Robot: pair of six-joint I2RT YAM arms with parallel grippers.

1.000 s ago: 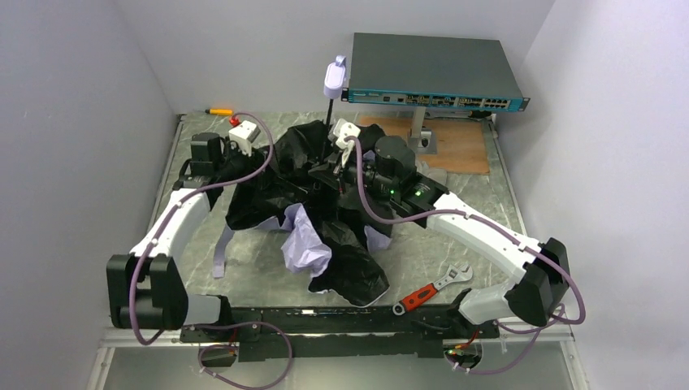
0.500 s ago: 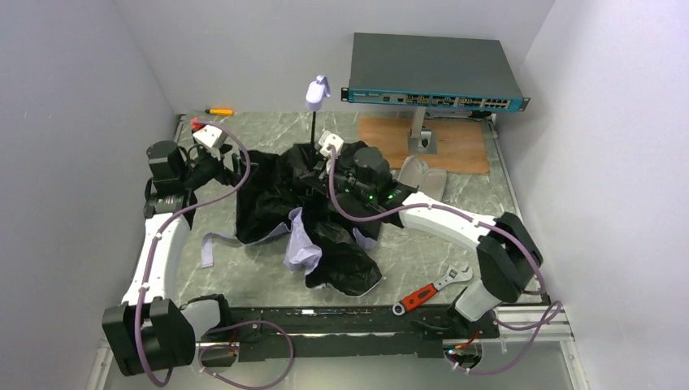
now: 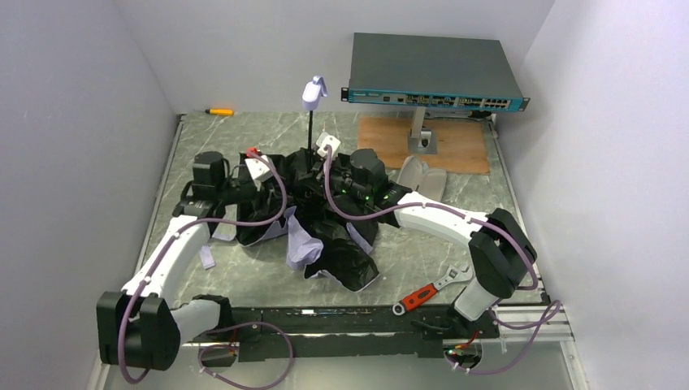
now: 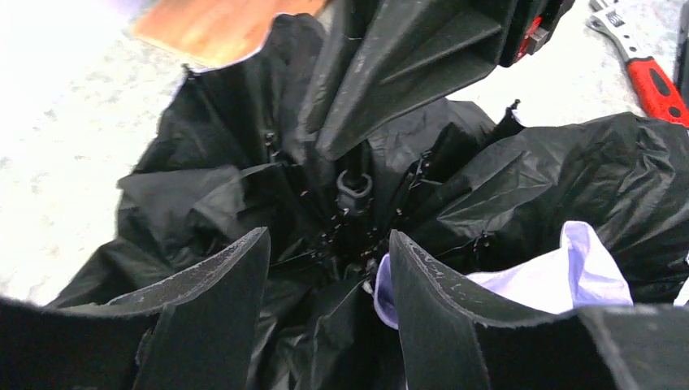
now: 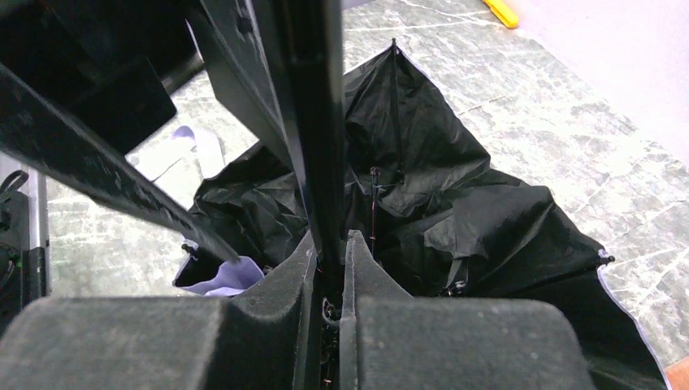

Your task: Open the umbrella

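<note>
The umbrella (image 3: 325, 236) lies partly spread in the middle of the table, black lining up, with pale lavender fabric showing at its near edge (image 3: 299, 248). Its thin black shaft (image 3: 312, 130) stands up with the small pale handle (image 3: 312, 93) on top. My right gripper (image 5: 329, 244) is shut on the shaft near the canopy hub. My left gripper (image 4: 329, 252) is open, its fingers (image 4: 219, 284) either side of crumpled black fabric just short of the hub (image 4: 353, 183); it holds nothing. In the top view it sits at the canopy's left side (image 3: 272, 183).
A dark teal flat box (image 3: 435, 69) stands on a post over a wooden board (image 3: 455, 146) at the back right. A red-handled wrench (image 3: 431, 291) lies at the front right. A yellow tool (image 3: 218, 111) lies at the back left corner. Walls close both sides.
My left arm swung from the back left inward to the canopy's left side. My right gripper and the shaft shifted slightly left; the canopy bunched closer together.
</note>
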